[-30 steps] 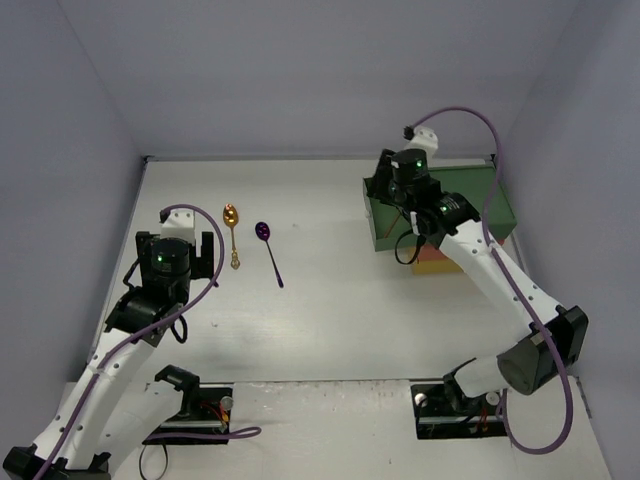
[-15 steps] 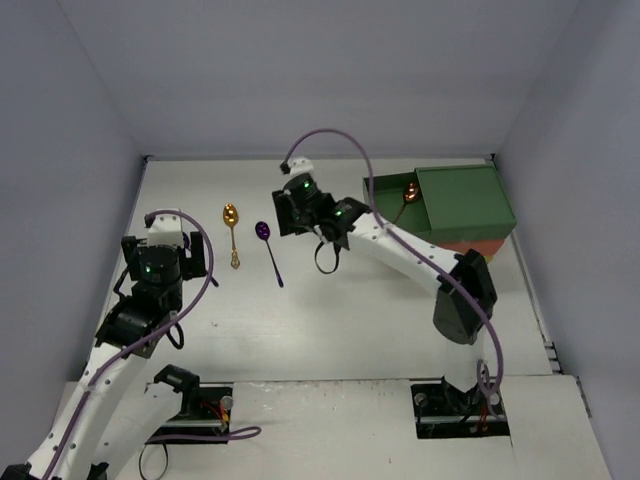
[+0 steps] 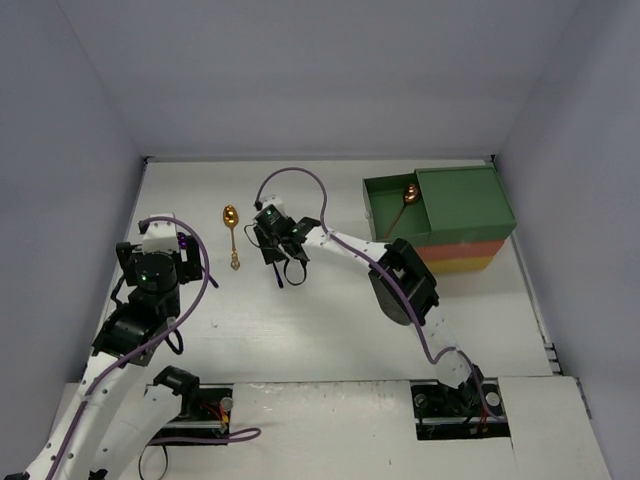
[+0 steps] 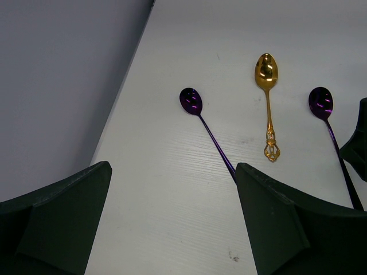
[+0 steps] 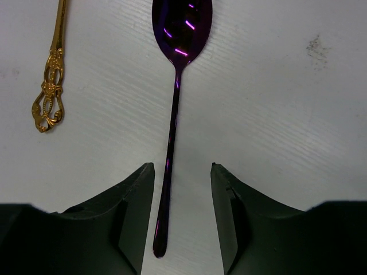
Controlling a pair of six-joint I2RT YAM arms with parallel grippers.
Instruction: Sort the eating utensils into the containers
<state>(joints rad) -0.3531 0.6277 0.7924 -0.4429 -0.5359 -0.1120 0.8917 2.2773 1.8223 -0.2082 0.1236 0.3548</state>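
Note:
My right gripper [image 5: 182, 220] is open, low over the table, its jaws either side of the handle of a purple spoon [image 5: 175, 103] without touching it. In the top view this gripper [image 3: 277, 243] covers most of that spoon. A gold spoon [image 3: 232, 235] lies just left of it and also shows in the right wrist view [image 5: 49, 103]. My left gripper [image 4: 172, 229] is open and empty, and in the top view [image 3: 160, 243] sits left of the spoons. A second purple spoon [image 4: 198, 112] lies ahead of it. A copper spoon [image 3: 408, 194] lies in the open green drawer [image 3: 460, 200].
The drawer block stands at the far right, with a red-orange drawer [image 3: 455, 250] and a yellow one [image 3: 455, 266] under the green. The left wall [image 4: 57, 86] runs close beside my left gripper. The right arm stretches across the table's middle.
My right arm swung left from the green drawer, leaving the copper spoon in it, and came down over the purple spoon. My left gripper drew back a little to the left.

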